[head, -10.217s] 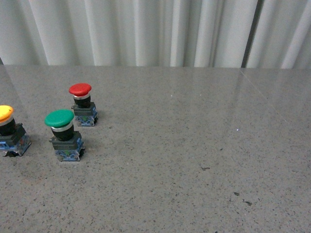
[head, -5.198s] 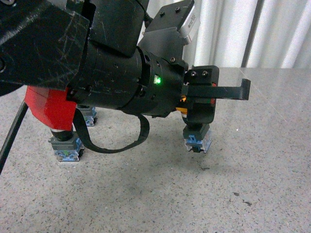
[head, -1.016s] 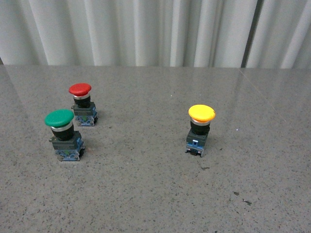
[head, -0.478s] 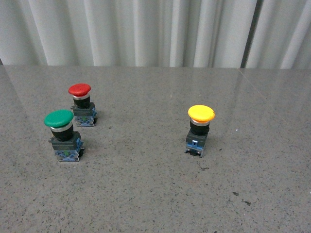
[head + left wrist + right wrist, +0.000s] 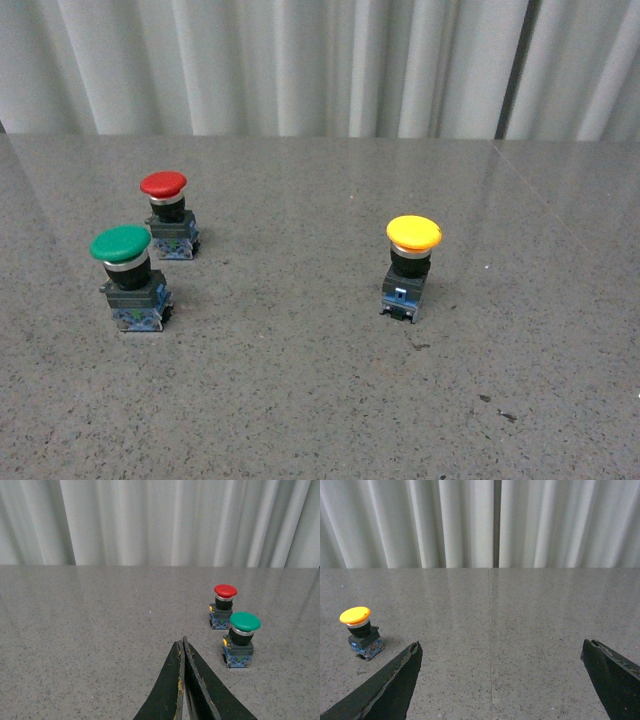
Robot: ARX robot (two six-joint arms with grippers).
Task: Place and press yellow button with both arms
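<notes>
Yellow button [image 5: 411, 266] stands upright on grey table [image 5: 300, 400].

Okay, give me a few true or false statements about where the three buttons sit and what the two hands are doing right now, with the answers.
1. The yellow button stands upright on the table, well apart from the other two buttons. True.
2. The green button sits farther from the robot than the red button. False: the green one is nearer, and the red one stands just behind it.
3. The left hand is shut, with nothing between its fingers. True.
4. The right hand is clamped on the yellow button. False: it is wide open, and the button stands on the table away from it, untouched.
</notes>
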